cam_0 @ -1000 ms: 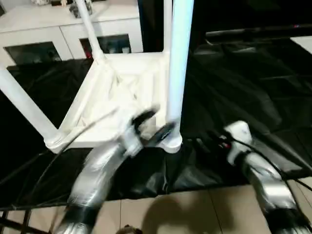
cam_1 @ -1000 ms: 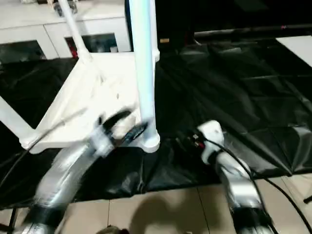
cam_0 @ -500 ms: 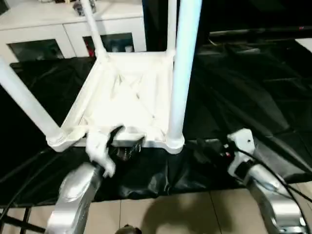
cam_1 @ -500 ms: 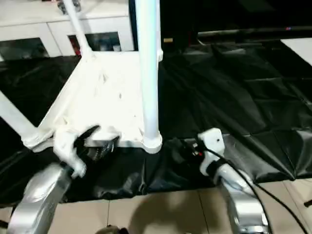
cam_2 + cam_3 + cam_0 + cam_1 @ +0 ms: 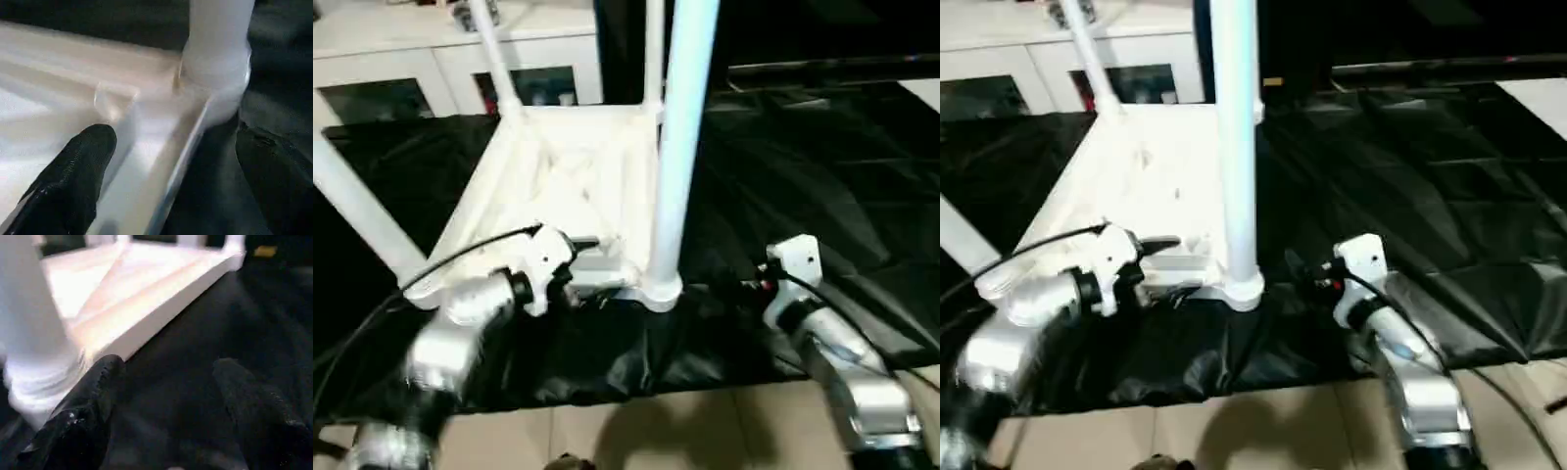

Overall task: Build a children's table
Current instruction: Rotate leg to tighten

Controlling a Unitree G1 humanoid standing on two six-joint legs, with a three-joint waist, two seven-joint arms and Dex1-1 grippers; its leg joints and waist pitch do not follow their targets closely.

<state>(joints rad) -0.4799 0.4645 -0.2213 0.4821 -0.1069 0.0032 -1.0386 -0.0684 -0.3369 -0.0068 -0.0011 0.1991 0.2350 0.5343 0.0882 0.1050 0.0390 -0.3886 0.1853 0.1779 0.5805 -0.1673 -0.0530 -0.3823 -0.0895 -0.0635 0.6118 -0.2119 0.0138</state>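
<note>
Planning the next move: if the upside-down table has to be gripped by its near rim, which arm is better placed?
Probably the left. The left gripper is open and straddles the tabletop rim beside the near leg. The right gripper is open over the black sheet, off the rim.

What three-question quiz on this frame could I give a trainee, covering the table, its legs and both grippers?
1. True or false: the tabletop lies underside up on the black sheet.
2. Which gripper straddles the tabletop's near rim, one finger over the ribbed inside and one outside? A) left gripper B) right gripper C) neither
3. Fill in: the leg nearest the camera stands upright in the tabletop's near ____ corner socket.

Key:
1. True. The ribs face up and the legs rise from the corners.
2. A. It is open, not clamped. The right gripper, also open, hovers over the sheet beside that leg.
3. Right.
</note>
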